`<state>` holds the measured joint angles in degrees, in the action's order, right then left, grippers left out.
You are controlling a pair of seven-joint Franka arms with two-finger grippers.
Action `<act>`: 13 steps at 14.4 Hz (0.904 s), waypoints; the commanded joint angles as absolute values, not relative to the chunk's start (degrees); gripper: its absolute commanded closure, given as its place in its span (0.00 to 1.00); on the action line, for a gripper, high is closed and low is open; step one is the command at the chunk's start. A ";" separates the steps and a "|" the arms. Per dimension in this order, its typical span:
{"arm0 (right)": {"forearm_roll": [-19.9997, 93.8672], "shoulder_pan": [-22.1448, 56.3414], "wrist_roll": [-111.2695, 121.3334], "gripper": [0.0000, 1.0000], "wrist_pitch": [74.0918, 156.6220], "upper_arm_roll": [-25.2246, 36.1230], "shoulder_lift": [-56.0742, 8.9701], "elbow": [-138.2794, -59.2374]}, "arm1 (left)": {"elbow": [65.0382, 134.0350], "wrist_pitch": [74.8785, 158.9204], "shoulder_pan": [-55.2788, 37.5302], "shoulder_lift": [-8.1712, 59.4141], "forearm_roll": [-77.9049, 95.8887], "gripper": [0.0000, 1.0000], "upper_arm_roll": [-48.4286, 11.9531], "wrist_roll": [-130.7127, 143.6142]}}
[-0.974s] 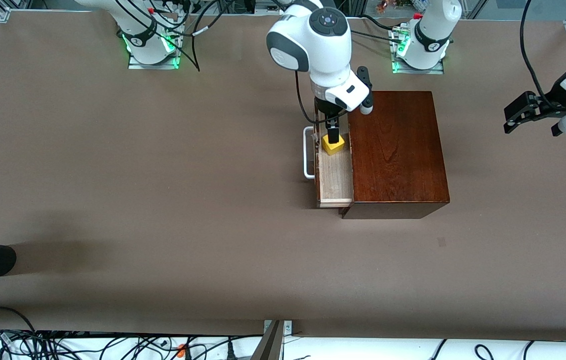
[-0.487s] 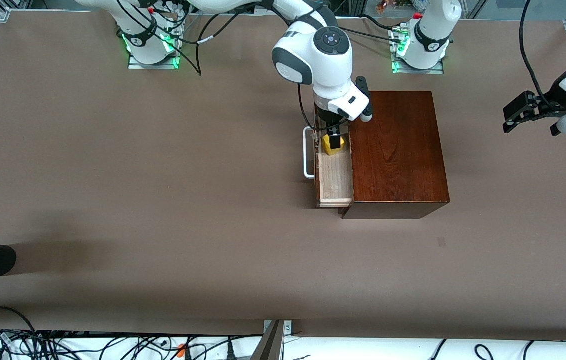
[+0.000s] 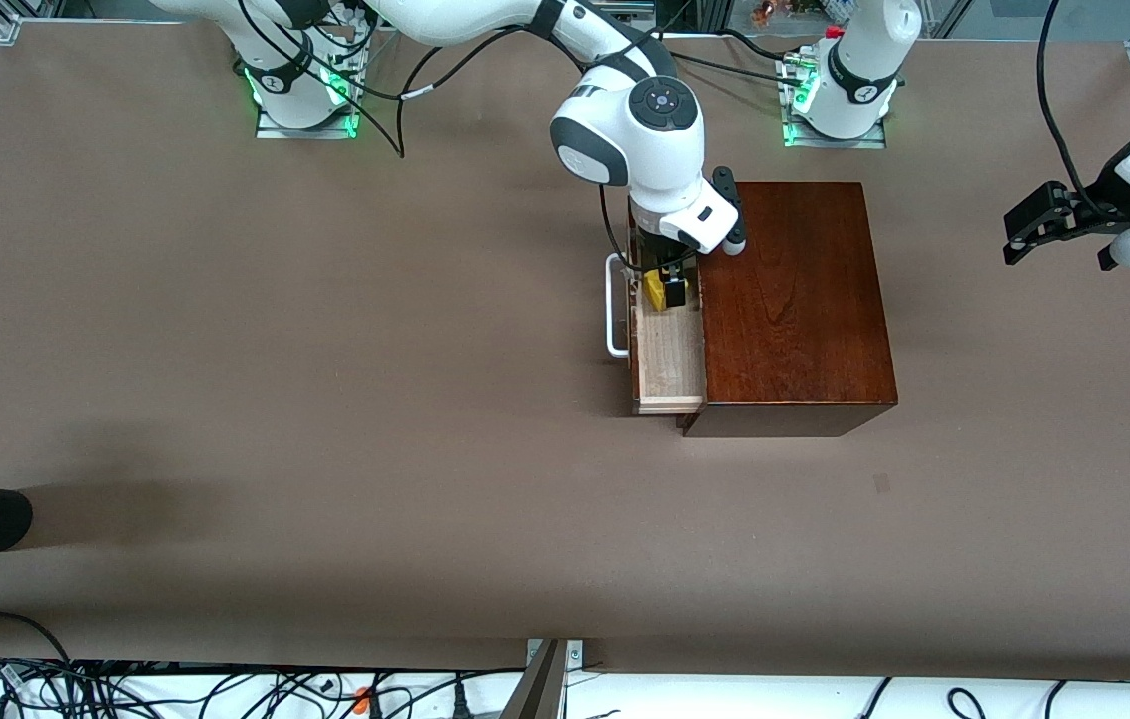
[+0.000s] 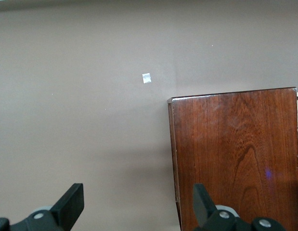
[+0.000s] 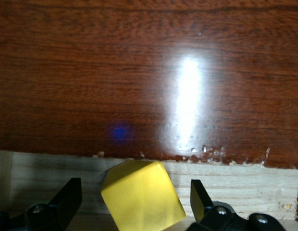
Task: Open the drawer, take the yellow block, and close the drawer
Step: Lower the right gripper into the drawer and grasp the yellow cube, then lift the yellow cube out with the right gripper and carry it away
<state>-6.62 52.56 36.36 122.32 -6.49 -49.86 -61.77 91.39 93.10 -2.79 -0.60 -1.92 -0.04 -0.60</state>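
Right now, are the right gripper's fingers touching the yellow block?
Apart. The right wrist view shows the yellow block between the open fingers of the right gripper, with pale drawer wood visible in the gap on each side.

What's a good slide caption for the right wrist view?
Right pincer open around the yellow block inside the open drawer.

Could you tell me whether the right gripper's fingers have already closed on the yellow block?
No, the right gripper is open, its fingers apart from the yellow block in the drawer.
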 commanded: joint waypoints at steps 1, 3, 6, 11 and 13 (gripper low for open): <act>-6.50 52.91 37.18 0.02 122.34 -6.68 -51.42 -59.33 | 92.37 92.64 -2.29 -1.93 -1.05 0.00 -0.26 -1.58; -6.50 52.91 37.18 0.39 122.00 -6.59 -51.42 -59.33 | 92.29 92.64 -2.29 -1.93 -1.05 0.00 -0.09 -1.67; -6.33 52.91 36.65 0.92 119.54 -6.68 -50.89 -59.33 | 92.29 92.64 -2.29 -1.93 -1.05 0.00 -0.09 -1.67; -5.45 52.38 33.14 1.00 112.68 -6.68 -48.08 -56.87 | 92.29 92.64 -2.29 -1.85 -1.05 0.00 -0.09 -1.67; -5.36 52.29 32.61 1.00 112.59 -6.68 -47.64 -56.87 | 92.29 92.72 -2.29 -1.85 -1.05 0.00 -0.09 -1.67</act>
<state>-6.15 52.54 33.52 114.37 -6.52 -48.81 -57.08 91.39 93.08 -2.78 -0.60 -1.92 0.06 -0.60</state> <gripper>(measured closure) 0.449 0.000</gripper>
